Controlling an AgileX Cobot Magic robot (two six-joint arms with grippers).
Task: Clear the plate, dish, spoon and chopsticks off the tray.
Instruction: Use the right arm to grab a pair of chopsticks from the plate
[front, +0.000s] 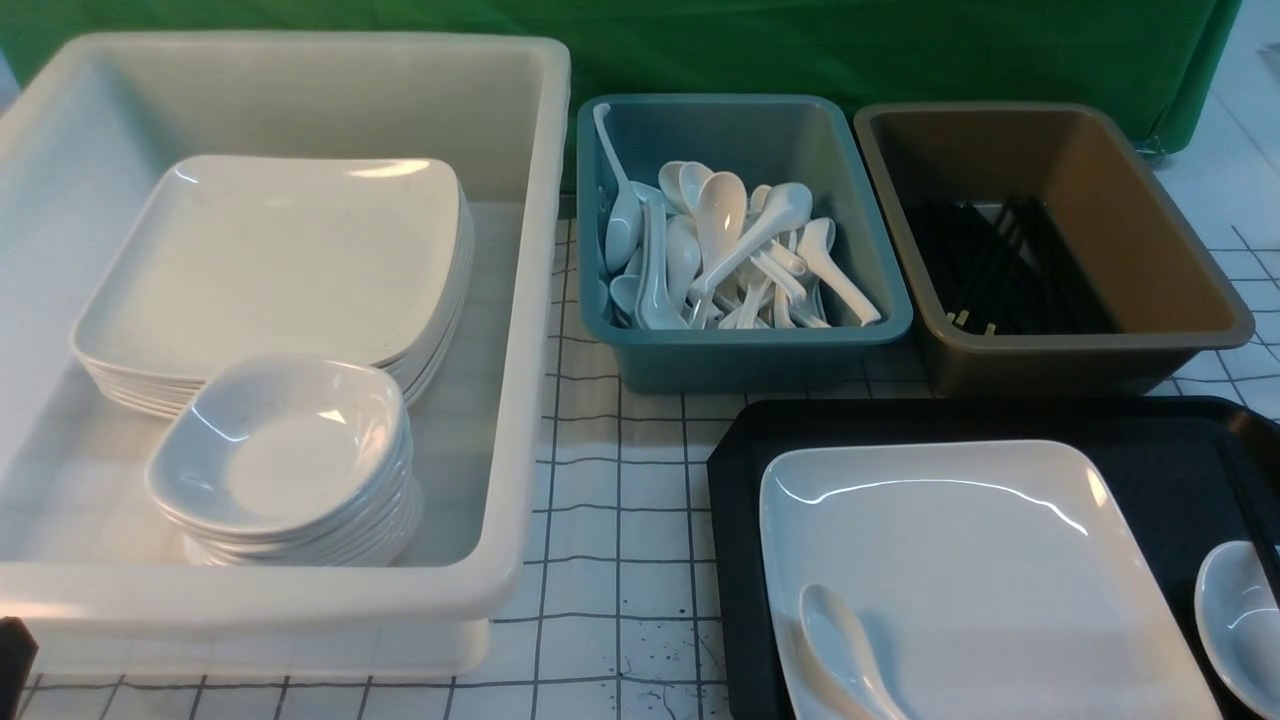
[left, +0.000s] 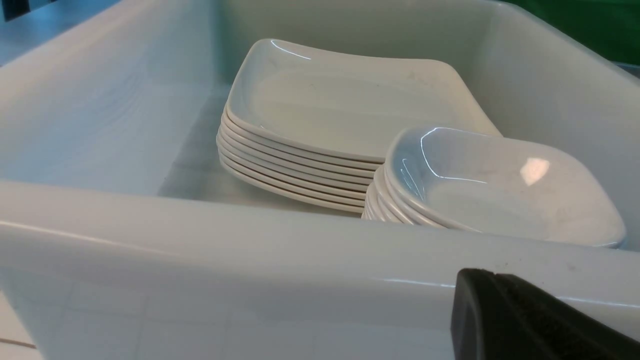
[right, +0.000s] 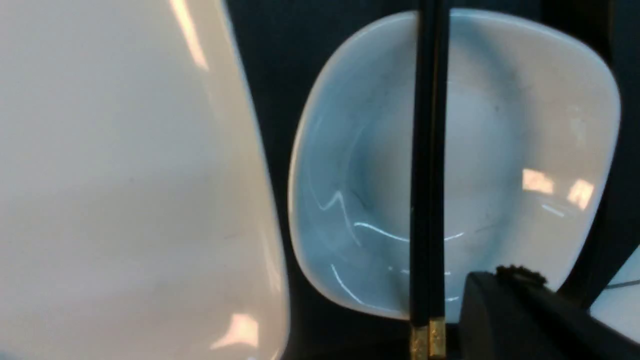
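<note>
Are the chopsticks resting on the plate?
No, the chopsticks lie across the dish, which sits beside the plate.

Setting, as I log it: a staged test bench laid out for canteen-style dish sorting.

Evidence:
- green cloth backdrop (front: 900, 50)
- bench (front: 620, 500) covered in white sheet ruled with a black grid
- white tub (front: 535, 300) of stacked plates (front: 280, 260) and dishes (front: 290, 450)
- teal tub (front: 740, 365) of spoons (front: 720, 240)
- brown tub (front: 1130, 230) of black sticks (front: 1000, 270)
- black tray (front: 1000, 420)
</note>
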